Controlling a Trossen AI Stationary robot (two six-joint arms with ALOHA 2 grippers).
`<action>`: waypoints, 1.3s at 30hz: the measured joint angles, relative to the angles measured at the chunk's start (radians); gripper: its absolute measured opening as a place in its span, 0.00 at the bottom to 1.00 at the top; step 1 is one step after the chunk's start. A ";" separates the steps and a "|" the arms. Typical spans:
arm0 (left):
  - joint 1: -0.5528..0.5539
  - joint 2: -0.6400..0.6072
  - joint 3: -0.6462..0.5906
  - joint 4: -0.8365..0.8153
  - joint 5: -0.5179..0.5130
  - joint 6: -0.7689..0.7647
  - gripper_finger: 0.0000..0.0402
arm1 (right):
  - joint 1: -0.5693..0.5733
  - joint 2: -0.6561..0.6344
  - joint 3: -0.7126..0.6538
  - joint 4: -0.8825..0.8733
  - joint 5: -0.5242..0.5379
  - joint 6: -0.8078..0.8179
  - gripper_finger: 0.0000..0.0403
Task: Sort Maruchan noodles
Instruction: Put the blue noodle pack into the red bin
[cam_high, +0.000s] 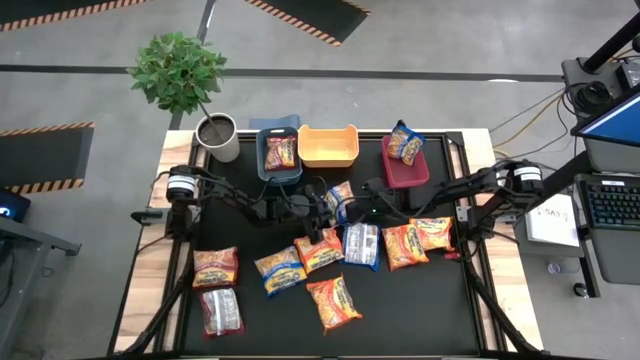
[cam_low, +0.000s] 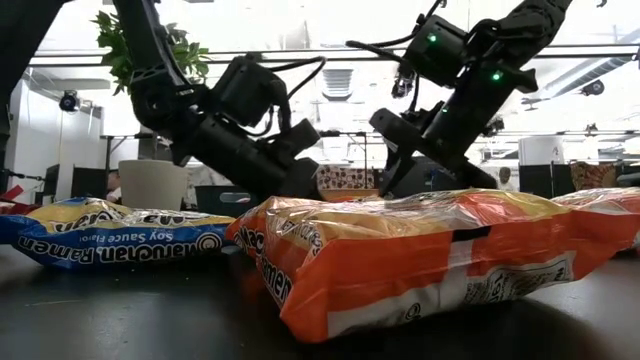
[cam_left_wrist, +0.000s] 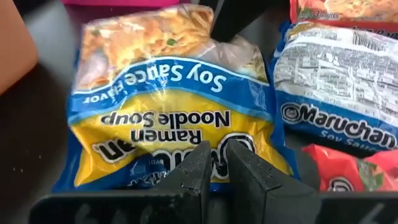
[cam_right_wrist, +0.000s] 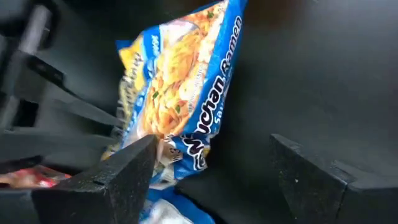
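A blue and yellow Soy Sauce Maruchan packet (cam_high: 341, 199) (cam_left_wrist: 174, 93) (cam_right_wrist: 180, 99) lies mid-table between my two grippers. My left gripper (cam_high: 318, 203) (cam_left_wrist: 214, 163) is shut on its near short end. My right gripper (cam_high: 362, 205) (cam_right_wrist: 211, 168) stands open over the packet's other end, slanting down. One of its fingers overlaps the packet in the right wrist view, and I cannot tell if it touches. Several more orange, red and blue packets (cam_high: 318, 250) lie on the black mat nearer the front edge. My left gripper pinches the packet's short end by the Maruchan logo (cam_left_wrist: 214, 148) between its two fingers, which stand a narrow slit apart. The fingers come from the table's left, slanting down, and lie along the packet. Whether the packet rests on the mat or is lifted, I cannot tell.
At the far edge stand a blue bin (cam_high: 262, 160) holding an orange packet, a yellow bin (cam_high: 328, 147), and a red bin (cam_high: 400, 172) with a blue packet (cam_high: 405, 142) on its far rim. A potted plant (cam_high: 218, 138) stands far left. An orange packet (cam_low: 420, 260) fills the low view's foreground.
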 joint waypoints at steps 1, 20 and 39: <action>0.000 0.000 -0.002 -0.003 0.000 0.000 0.10 | 0.000 0.003 0.000 0.013 -0.002 -0.007 0.74; 0.000 0.002 -0.004 -0.005 0.000 0.000 0.10 | -0.008 0.146 -0.001 0.345 -0.018 -0.098 0.67; -0.013 -0.019 -0.007 -0.011 0.001 0.027 0.10 | -0.006 0.142 0.000 0.364 -0.036 -0.175 0.20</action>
